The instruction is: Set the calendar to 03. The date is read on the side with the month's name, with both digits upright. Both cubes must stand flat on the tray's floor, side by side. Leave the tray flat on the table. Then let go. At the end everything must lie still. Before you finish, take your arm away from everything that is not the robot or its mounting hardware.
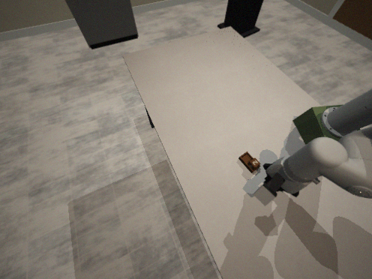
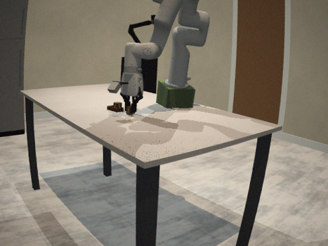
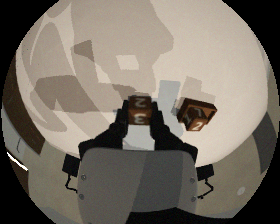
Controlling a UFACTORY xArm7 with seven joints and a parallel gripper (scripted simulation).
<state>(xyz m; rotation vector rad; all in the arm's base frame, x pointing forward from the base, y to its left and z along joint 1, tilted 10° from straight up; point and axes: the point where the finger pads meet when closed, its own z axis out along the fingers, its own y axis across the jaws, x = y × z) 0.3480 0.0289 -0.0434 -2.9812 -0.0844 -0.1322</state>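
Hand (image 3: 139, 122) grips cube (image 3: 139, 111) beside tray (image 3: 198, 112).

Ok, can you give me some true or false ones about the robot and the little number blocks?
1. The gripper is shut on a cube. True.
2. Both cubes are sitting in the tray. False: only one cube sits in it; the other is between the fingers.
3. The tray is on the floor. False: it rests on the table.
4. The tray sits beside the gripper, not under it. True.
5. The robot's base is red. False: it is green.
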